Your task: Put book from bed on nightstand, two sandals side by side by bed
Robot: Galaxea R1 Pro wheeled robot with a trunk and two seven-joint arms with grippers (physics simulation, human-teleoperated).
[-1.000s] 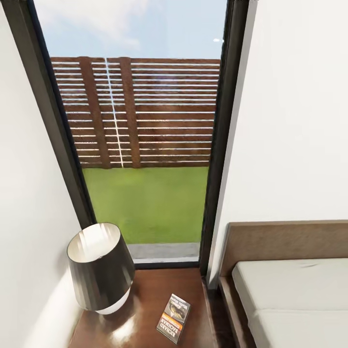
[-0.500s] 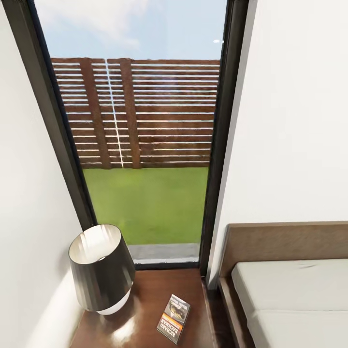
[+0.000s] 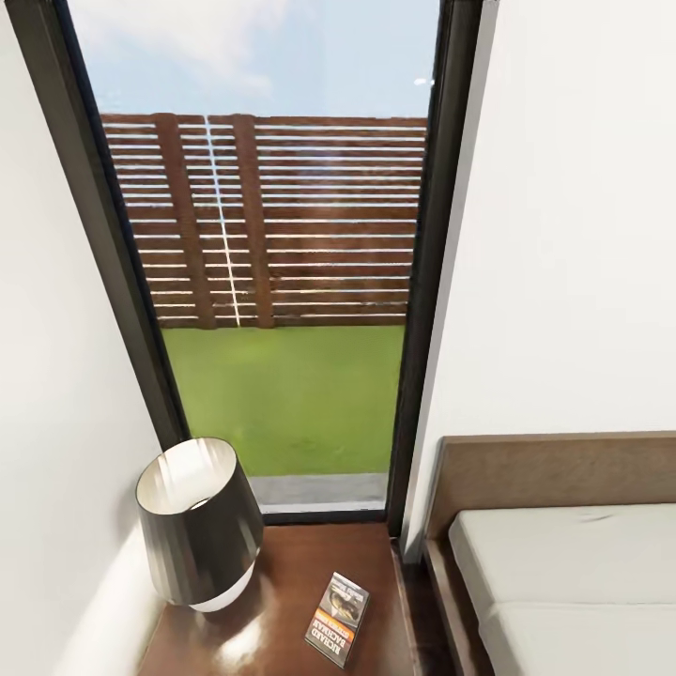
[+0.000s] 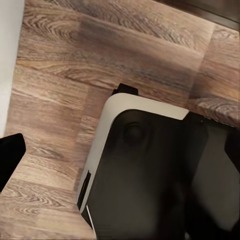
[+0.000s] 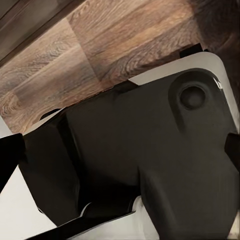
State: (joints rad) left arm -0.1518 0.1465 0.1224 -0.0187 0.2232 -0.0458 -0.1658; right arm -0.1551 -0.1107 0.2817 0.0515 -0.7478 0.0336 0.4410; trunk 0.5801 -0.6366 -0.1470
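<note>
One book (image 3: 337,618) lies flat on the nightstand (image 3: 282,573) surface beside a lamp (image 3: 199,522), the bed (image 3: 563,563) bare alongside: that step looks complete. Sandal placement remains outstanding. Tool states cannot be told.

The robot's base (image 4: 150,175) is a glossy black shell with rounded corners and a white rim, bearing a round dimple. In the right wrist view the same base (image 5: 150,150) shows moulded black contours, a round recessed boss and white edging.
</note>
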